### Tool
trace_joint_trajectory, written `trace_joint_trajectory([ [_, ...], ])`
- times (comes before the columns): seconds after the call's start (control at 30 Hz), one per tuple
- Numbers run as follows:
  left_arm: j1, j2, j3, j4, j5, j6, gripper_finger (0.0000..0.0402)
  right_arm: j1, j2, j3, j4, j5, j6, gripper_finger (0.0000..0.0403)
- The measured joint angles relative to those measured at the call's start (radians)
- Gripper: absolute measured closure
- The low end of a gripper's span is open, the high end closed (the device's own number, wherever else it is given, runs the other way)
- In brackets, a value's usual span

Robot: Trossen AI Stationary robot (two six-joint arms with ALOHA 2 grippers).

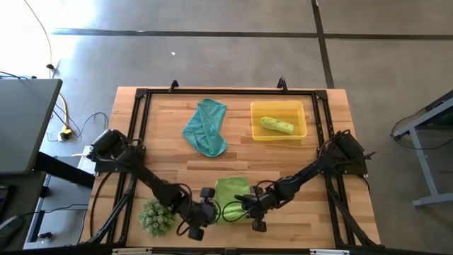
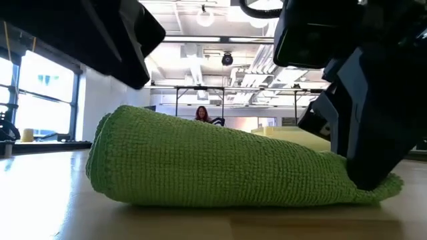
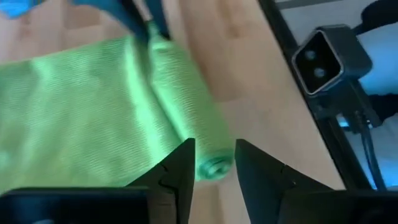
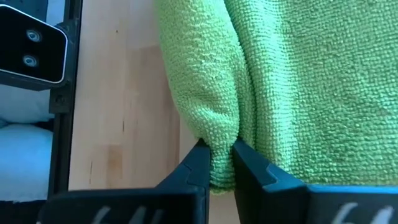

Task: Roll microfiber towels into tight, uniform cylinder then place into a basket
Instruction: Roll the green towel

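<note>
A lime-green microfiber towel (image 1: 231, 197) lies near the table's front edge, its near part rolled into a cylinder (image 2: 220, 167) and the rest flat (image 3: 68, 112). My right gripper (image 4: 217, 163) is shut on the roll's right end. At the roll's left end (image 3: 211, 167), my left gripper (image 3: 214, 171) hovers open a little above it, with that end showing between its fingers. A teal towel (image 1: 207, 127) lies crumpled farther back. The yellow basket (image 1: 301, 133) at the back right holds a rolled green towel (image 1: 276, 125). My right gripper pinches the roll's right end (image 4: 219, 146) between its two fingers. The fingers slant down from the table's right and point roughly along the roll. The roll lies on the table, and the flat part spreads out beside it.
A spiky green ball-shaped plant (image 1: 156, 216) sits at the near left, close to my left arm. A black frame (image 1: 141, 95) runs around the tabletop. Bare wood shows between the teal towel and the lime-green towel.
</note>
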Motion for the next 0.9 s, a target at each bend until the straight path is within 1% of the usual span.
trace_joint_trajectory([
  [0.13, -0.01, 0.053, 0.0, 0.054, 0.019, 0.015, 0.0277, -0.013, 0.001, -0.001, 0.01, -0.015, 0.002, 0.0375],
  [0.3, -0.01, 0.083, 0.0, 0.056, -0.06, 0.086, 0.0241, -0.015, 0.002, -0.001, 0.031, -0.015, 0.002, 0.0373],
  [0.4, -0.006, 0.094, 0.0, 0.056, -0.058, 0.126, 0.0224, -0.015, 0.002, -0.001, 0.047, -0.015, 0.002, 0.0373],
  [0.6, 0.0, 0.14, 0.0, 0.074, -0.055, 0.157, 0.0209, -0.016, 0.002, -0.001, 0.05, -0.014, 0.002, 0.0372],
  [0.67, -0.008, 0.14, 0.0, 0.072, -0.083, 0.201, 0.0209, -0.016, 0.002, -0.001, 0.052, -0.011, 0.002, 0.0372],
  [0.77, -0.028, 0.123, 0.0, 0.061, -0.166, 0.261, 0.0209, -0.016, 0.002, -0.001, 0.053, -0.011, 0.002, 0.0372],
  [0.83, -0.04, 0.102, 0.011, 0.061, -0.22, 0.273, 0.0208, -0.016, 0.002, -0.001, 0.052, -0.011, 0.002, 0.0372],
  [0.9, -0.052, 0.081, 0.026, 0.044, -0.236, 0.273, 0.0208, -0.017, 0.002, -0.001, 0.052, -0.012, 0.002, 0.0372],
])
